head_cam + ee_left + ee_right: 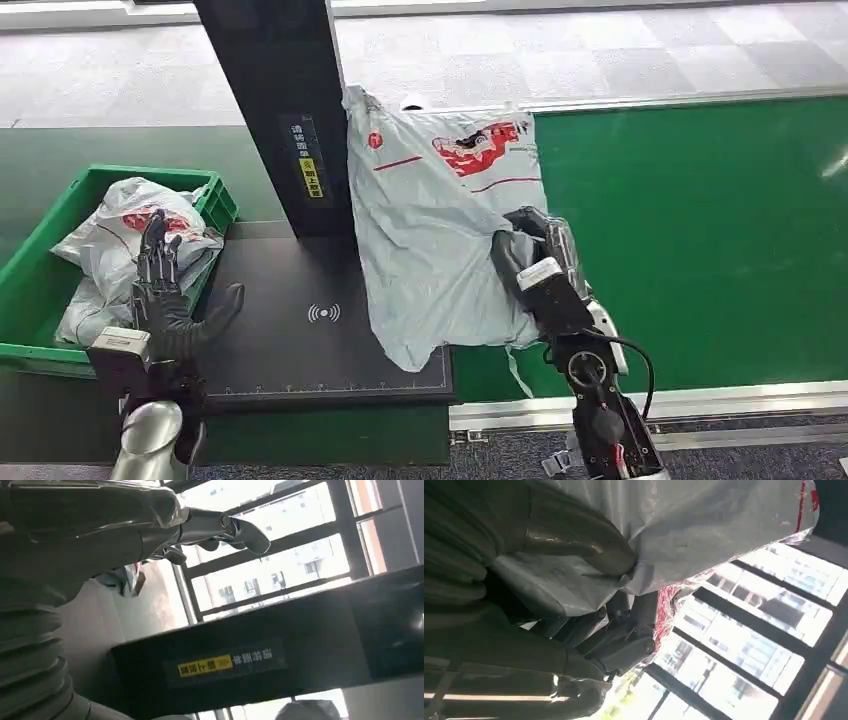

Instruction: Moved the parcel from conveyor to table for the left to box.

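The right hand (535,262) grips the grey parcel (440,210), which hangs straddling the black desk's (300,350) right edge and the green conveyor (700,230). The left hand (165,290), fingers apart and holding nothing, hovers at the green box's (35,270) near corner, desk surface free beside it.

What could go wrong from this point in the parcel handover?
1. The right hand grips the grey parcel by one bunched edge; most of the bag hangs loose, so it may slip free.
2. The parcel sits close against the black post and could snag on it.
3. The left hand hovers open by the green crate, which already holds bagged parcels, leaving little room.
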Controlling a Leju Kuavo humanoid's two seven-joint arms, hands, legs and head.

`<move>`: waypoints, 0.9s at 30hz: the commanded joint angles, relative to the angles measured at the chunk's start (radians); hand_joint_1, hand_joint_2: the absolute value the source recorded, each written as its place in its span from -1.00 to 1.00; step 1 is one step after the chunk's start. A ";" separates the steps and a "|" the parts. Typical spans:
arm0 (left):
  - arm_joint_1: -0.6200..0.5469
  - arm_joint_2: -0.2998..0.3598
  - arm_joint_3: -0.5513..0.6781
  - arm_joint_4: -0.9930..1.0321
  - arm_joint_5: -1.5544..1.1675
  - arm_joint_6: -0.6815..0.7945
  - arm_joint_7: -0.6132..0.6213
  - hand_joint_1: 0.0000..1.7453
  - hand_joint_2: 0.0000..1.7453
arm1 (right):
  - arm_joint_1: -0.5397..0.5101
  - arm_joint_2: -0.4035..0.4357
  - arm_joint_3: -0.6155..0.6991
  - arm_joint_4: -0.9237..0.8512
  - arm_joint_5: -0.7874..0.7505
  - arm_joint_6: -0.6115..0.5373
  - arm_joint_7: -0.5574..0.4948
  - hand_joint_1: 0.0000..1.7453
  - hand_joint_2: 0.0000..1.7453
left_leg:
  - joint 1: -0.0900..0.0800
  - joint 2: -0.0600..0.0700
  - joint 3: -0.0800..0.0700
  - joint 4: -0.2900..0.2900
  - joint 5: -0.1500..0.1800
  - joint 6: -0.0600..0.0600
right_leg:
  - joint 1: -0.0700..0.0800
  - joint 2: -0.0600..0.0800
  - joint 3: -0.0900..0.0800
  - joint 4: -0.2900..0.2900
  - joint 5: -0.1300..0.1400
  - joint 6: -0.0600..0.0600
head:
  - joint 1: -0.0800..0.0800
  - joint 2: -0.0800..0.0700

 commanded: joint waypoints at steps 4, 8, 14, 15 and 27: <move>-0.020 0.030 0.103 0.014 -0.012 0.007 0.013 -1.00 1.00 | -0.169 0.075 0.208 0.330 0.014 0.050 0.001 1.00 1.00 | 0.001 0.004 0.000 0.000 0.000 0.000 | 0.001 0.003 -0.002 0.000 0.001 -0.002 | -0.001 0.000; -0.015 0.036 0.109 0.019 -0.014 0.009 0.011 -1.00 1.00 | -0.206 0.113 0.252 0.379 0.006 0.072 -0.002 1.00 1.00 | 0.001 0.005 -0.001 0.000 0.000 0.000 | 0.001 0.004 -0.003 0.000 0.002 -0.002 | 0.000 0.000; -0.012 0.037 0.100 0.040 -0.011 -0.009 0.003 -1.00 1.00 | -0.248 0.157 0.306 0.456 -0.024 0.082 -0.003 1.00 1.00 | 0.001 0.004 0.000 0.000 0.000 0.000 | 0.001 0.002 -0.002 0.000 0.001 -0.002 | 0.000 0.000; -0.012 0.037 0.100 0.040 -0.011 -0.009 0.003 -1.00 1.00 | -0.248 0.157 0.306 0.456 -0.024 0.082 -0.003 1.00 1.00 | 0.001 0.004 0.000 -0.001 0.001 0.000 | 0.001 0.001 -0.002 -0.001 0.002 -0.002 | 0.000 0.000; -0.060 0.055 0.028 0.133 -0.027 -0.044 0.018 -1.00 1.00 | -0.270 0.170 0.276 0.520 -0.110 0.078 0.061 -1.00 -1.00 | 0.000 -0.001 -0.001 0.000 0.001 0.000 | 0.001 -0.003 -0.002 0.000 0.000 -0.001 | 0.000 0.000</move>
